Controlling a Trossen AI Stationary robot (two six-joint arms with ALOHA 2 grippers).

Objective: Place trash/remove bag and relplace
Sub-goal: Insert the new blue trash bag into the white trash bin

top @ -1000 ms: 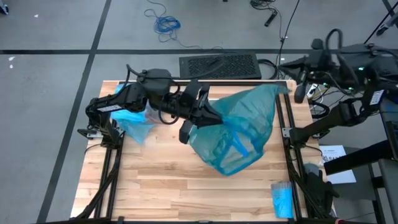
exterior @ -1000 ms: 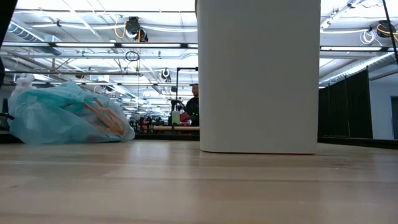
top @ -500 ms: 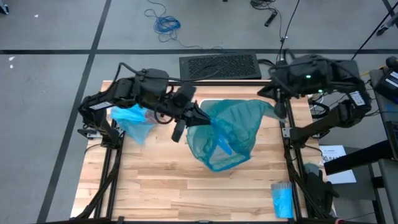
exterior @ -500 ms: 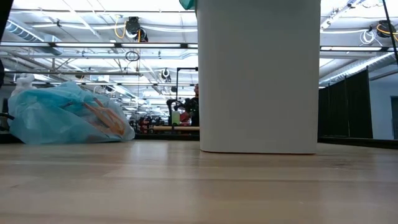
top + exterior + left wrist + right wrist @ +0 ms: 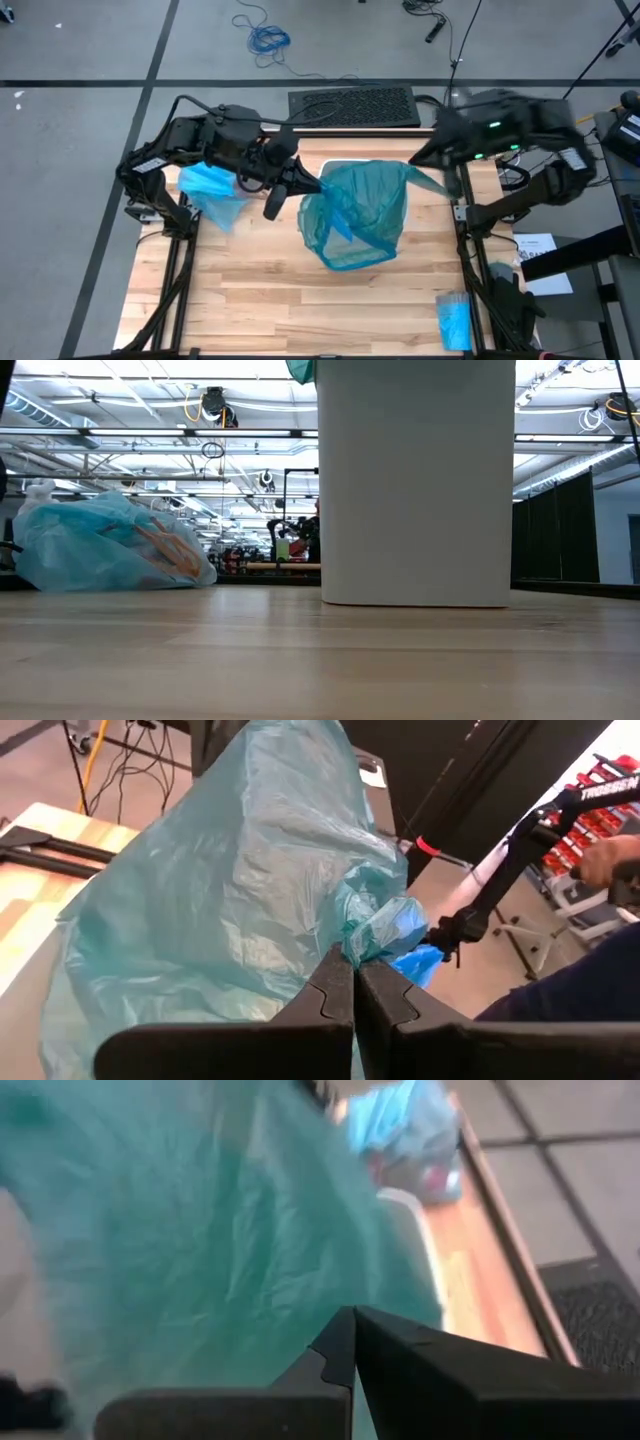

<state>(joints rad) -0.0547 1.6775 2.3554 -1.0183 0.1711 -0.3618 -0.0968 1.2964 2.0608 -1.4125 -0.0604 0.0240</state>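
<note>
A darker teal-green plastic bag (image 5: pixel 355 215) hangs spread between my two grippers over the white bin (image 5: pixel 415 480). My left gripper (image 5: pixel 303 186) is shut on its left rim and my right gripper (image 5: pixel 440 172) is shut on its right corner. The light sky-blue bag (image 5: pixel 212 190) lies on its side on the table at the far left. It is filled, and brown and reddish trash (image 5: pixel 165 550) shows through its wall. In the low view only a teal tip (image 5: pixel 300 368) of the held bag shows, beside the bin's top. My left gripper pinches a bunched-up piece of the teal bag's rim (image 5: pixel 372 938) between its two fingers, several layers gathered together. The fingers come from the table's left, slanting a little down. The bag hangs below and beyond them, lifted clear of the table. My right gripper is shut on the teal bag's right corner (image 5: pixel 428 180), coming from the table's right and slanting down. In the right wrist view the plastic (image 5: pixel 200 1250) spreads out past the shut fingertips; the exact place of contact is hidden by the fingers. That corner is drawn out toward the gripper.
A small bright-blue roll (image 5: pixel 452 320) lies near the table's near right corner. A black keyboard-like mat (image 5: pixel 352 105) lies on the floor behind the table. Bare wood is open across the near half of the table (image 5: pixel 300 300).
My left gripper has gone toward the table's left edge with the teal bag's rim. My right arm has swung in over the far right corner and sunk. The bag, earlier stretched wide and slanting, now hangs narrower and more upright above the bin.
</note>
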